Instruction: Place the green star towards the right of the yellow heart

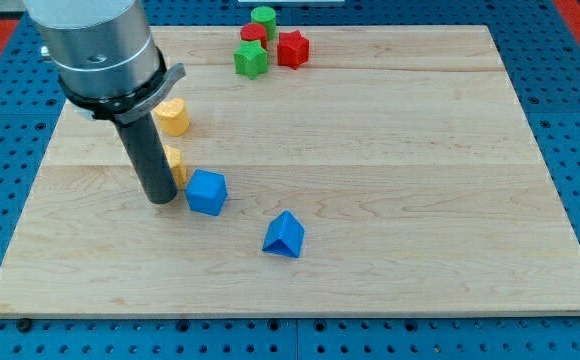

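Note:
The green star point(251, 59) lies near the view's top centre, with a red star point(292, 48) close on its right. Two yellow blocks lie at the view's left. One point(172, 117) is in plain sight, and the other point(176, 162) is partly hidden behind my rod. I cannot tell which of them is the heart. My tip point(160, 200) rests on the board just below and left of the lower yellow block, left of a blue cube point(207, 192). It is far from the green star.
A red round block point(251, 33) and a green cylinder point(263, 17) sit just above the green star at the board's top edge. A blue triangle point(284, 235) lies below and right of the blue cube. The wooden board point(420, 180) lies on a blue perforated table.

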